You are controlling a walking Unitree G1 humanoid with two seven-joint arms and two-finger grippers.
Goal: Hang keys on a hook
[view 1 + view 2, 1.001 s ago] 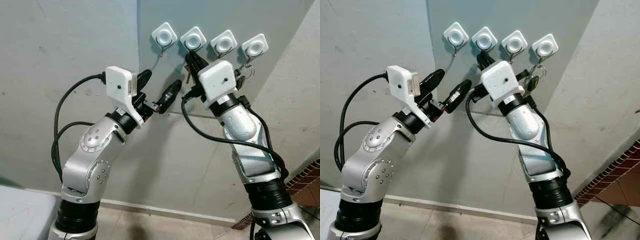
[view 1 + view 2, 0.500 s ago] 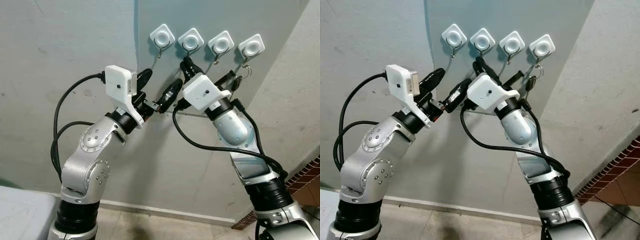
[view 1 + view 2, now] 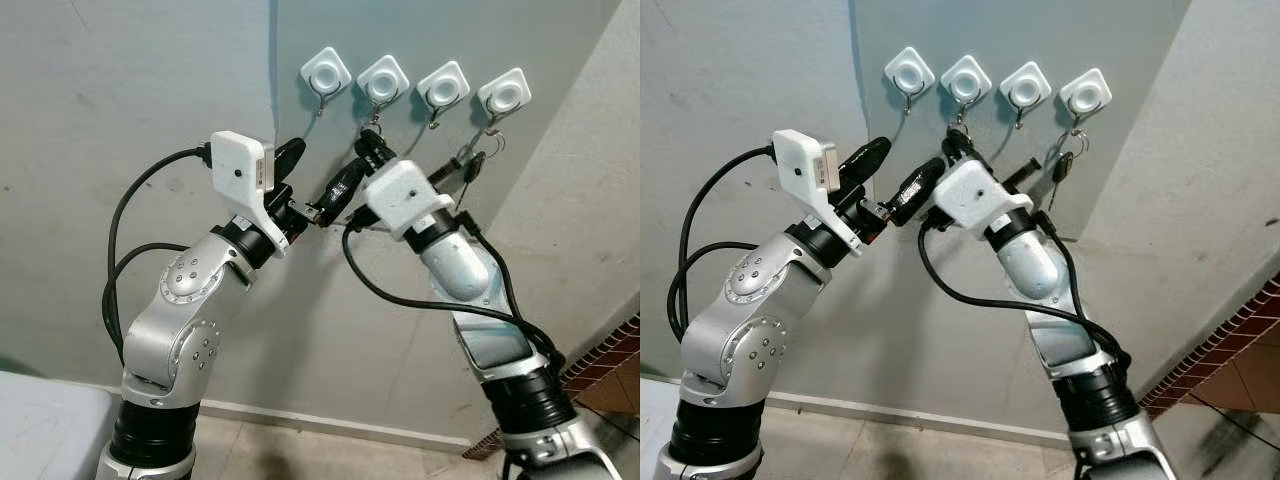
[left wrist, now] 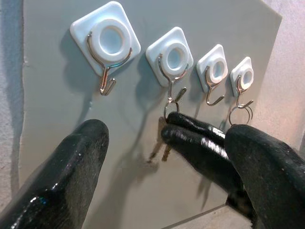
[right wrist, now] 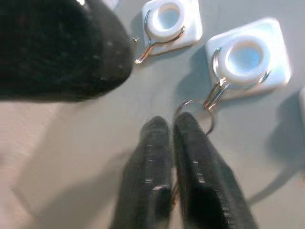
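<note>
Wall panel point(image 3: 300, 330): carries four white hooks in a row. My left tool point(image 3: 318, 180): fingers apart, hovering idle beside my right, crowding it. My right tool point(image 5: 172, 138): fingers clamped together on the keys point(image 4: 161, 138), ring looped at the second hook point(image 4: 172, 71). Risk: letting go before the ring seats drops them. Fourth hook point(image 3: 503, 95): holds another ring.

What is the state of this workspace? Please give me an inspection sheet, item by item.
Surface: grey wall panel with four white hooks in a row.
Job's things: keys on a ring at the second hook; second key set hangs on the fourth hook.
Clutter: nothing seen.
Grippers: right gripper shut on the keys; left gripper open, beside it.
Cables: black cables loop off both wrists.
Surroundings: tiled floor, brick edge.
</note>
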